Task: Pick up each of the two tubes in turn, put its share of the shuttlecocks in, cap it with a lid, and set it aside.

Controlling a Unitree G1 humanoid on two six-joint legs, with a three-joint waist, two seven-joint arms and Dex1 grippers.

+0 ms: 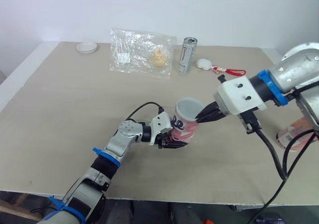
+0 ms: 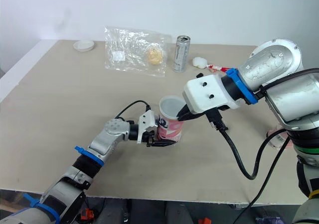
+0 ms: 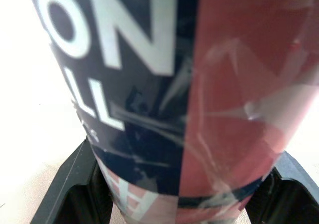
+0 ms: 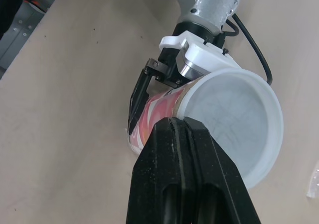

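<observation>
Where clamped low between the fingers of the left tool (image 1: 173, 140), find the tube (image 1: 187, 122): pink-and-navy, near the middle of the surface (image 1: 75, 109), tilted, white-rimmed mouth up. Read mouth as covered by a pale lid; contents not discernible. Note right tool (image 1: 199, 118) at the tube's rim, fingers pressed together, nothing seen between them. Find second tube (image 1: 294, 137) lying well right of the tube, partly behind the right arm. Beyond the tube: upright can (image 1: 187, 55), clear bag (image 1: 142, 52) holding a yellowish lump, white dish (image 1: 86, 47).
</observation>
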